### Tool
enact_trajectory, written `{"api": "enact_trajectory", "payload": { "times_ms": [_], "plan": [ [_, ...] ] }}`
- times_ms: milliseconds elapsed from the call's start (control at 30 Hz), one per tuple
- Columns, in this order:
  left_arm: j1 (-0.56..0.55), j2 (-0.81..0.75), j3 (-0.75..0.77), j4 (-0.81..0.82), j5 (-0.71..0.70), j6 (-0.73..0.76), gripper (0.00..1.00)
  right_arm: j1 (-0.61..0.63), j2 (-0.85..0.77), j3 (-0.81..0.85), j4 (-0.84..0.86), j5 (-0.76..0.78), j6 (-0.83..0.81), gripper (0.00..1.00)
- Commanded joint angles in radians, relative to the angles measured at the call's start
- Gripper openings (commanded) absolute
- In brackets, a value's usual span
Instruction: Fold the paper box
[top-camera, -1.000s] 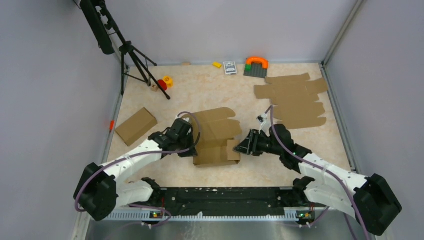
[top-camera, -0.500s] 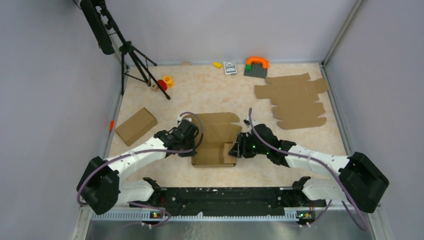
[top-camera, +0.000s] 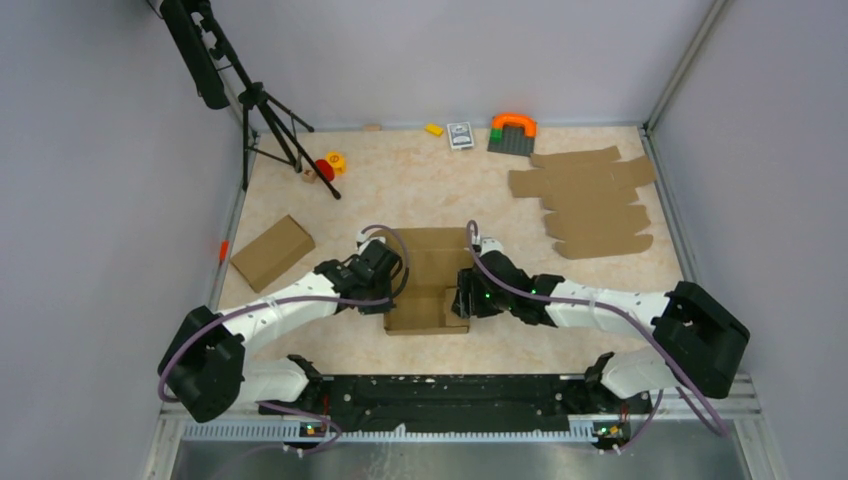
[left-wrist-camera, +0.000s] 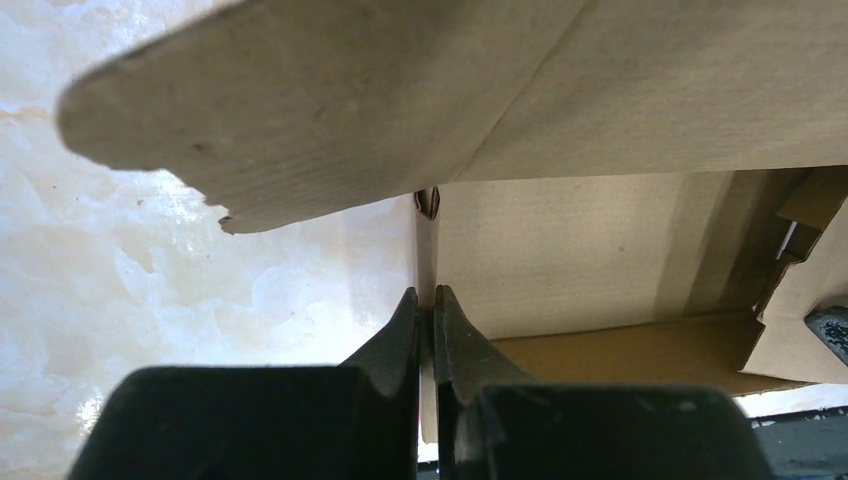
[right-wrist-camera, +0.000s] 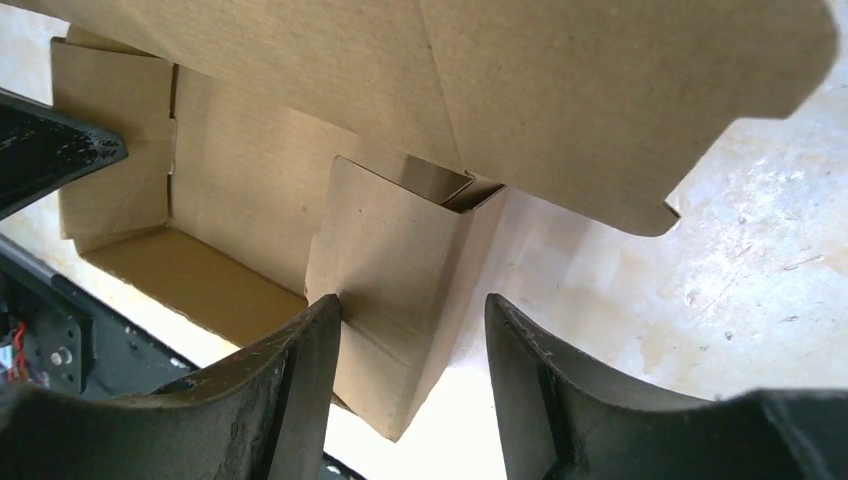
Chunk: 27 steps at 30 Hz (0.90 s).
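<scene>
Paper box (top-camera: 430, 262) seems to run front-to-back; left jaws clamp its wall, right jaws apart.

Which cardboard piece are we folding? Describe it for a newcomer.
On the marble-patterned table, look at the centre, toward the near edge. The paper box there is half-formed, walls raised, lid flap open, unlike the closed box at left and the flat sheets at far right.
</scene>
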Motion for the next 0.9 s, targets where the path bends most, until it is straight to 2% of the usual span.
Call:
{"api": "enact_trajectory", "payload": {
  "times_ms": [0, 167, 300, 433, 667, 867],
  "plan": [
    [-0.007, -0.004, 0.026, 0.047, -0.028, -0.025, 0.0, 0.028, 0.033, 0.08, -0.1, 0.113, -0.024, 0.55],
    [-0.006, -0.012, 0.02, 0.037, -0.042, -0.024, 0.0, 0.031, 0.054, 0.128, -0.212, 0.198, -0.03, 0.55],
    [-0.006, -0.019, 0.014, 0.028, -0.053, -0.025, 0.0, 0.033, 0.049, 0.134, -0.255, 0.225, -0.034, 0.5],
    [-0.006, -0.022, 0.01, 0.035, -0.047, -0.029, 0.0, 0.033, 0.048, 0.113, -0.204, 0.179, -0.035, 0.44],
    [-0.009, -0.019, 0.001, 0.05, -0.033, -0.035, 0.0, 0.033, 0.044, 0.089, -0.038, 0.057, -0.008, 0.5],
    [-0.012, -0.017, 0.001, 0.053, -0.034, -0.037, 0.0, 0.033, 0.069, 0.097, 0.002, 0.018, 0.008, 0.5]
  ]
}}
